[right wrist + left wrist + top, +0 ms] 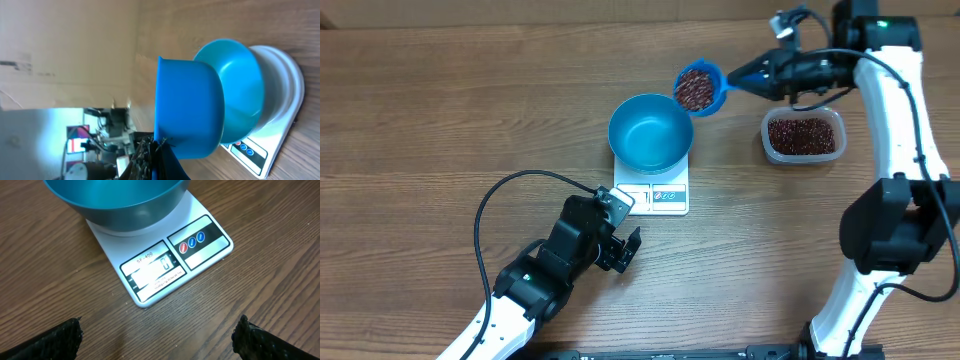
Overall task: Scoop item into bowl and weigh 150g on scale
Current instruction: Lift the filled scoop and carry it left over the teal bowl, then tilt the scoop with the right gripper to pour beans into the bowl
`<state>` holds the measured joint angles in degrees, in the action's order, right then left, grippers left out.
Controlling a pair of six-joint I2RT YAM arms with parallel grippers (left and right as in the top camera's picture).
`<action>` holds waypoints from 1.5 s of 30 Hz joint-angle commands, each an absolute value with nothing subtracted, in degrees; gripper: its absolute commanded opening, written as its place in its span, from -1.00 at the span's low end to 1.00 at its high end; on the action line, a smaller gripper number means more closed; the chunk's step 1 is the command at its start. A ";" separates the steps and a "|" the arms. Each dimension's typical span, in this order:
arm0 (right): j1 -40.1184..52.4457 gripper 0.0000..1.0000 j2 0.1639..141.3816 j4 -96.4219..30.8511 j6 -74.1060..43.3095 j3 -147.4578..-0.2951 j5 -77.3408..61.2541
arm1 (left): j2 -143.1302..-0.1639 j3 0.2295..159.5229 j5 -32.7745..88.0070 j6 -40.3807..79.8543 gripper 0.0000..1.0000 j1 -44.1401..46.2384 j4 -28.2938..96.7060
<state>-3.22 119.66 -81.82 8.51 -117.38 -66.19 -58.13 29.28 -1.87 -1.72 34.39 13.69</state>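
The wooden tabletop (420, 100) fills the overhead view. The white right arm (895, 120) comes in from the right edge and reaches toward the far side. The left arm (520, 290) comes up from the near edge, dark at its wrist.

A round blue bowl (650, 132) sits on a white scale (660, 196) near the middle of the tabletop, and its inside shows smooth blue. The scale's front strip pokes out on the near side. In the left wrist view it carries a display (152, 272) that reads 0, and red and blue buttons (192, 241).

A clear tub (804, 135) stands to the right of the bowl, apart from it, with a layer of dark red-brown beans (801, 135) inside.

The right end effector (745, 75) is clamped on the handle of a small blue scoop (700, 88). The scoop cup sits at the bowl's far right rim and is heaped with more of the beans. The right wrist view shows the scoop's blue wall close up, partly covering the bowl behind it.

The left end effector (626, 252) stands wide and holds nothing. It is near the scale's front edge, not touching it, and both dark fingertips (60, 342) show at the bottom corners of its own view.
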 commanded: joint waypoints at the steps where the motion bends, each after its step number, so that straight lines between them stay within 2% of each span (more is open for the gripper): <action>1: 1.30 -0.92 119.48 -81.03 7.49 -119.77 -62.15 | -57.36 29.02 -0.99 -2.61 0.99 34.09 13.47; 12: 9.85 -0.92 119.48 -80.42 5.96 -119.77 -49.76 | -57.36 29.02 -0.99 -2.61 0.99 34.09 13.47; 37: 20.29 -0.92 117.91 -79.66 2.74 -119.77 -24.99 | -57.36 29.02 -0.99 -2.61 0.99 34.09 13.47; 45: 21.39 -0.93 117.86 -77.36 2.76 -119.77 -21.32 | -57.36 29.02 -0.99 -2.61 0.98 34.09 13.47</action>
<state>20.99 119.66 -78.50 3.11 -117.38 -23.70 -58.13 29.28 -1.85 -1.72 34.39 13.69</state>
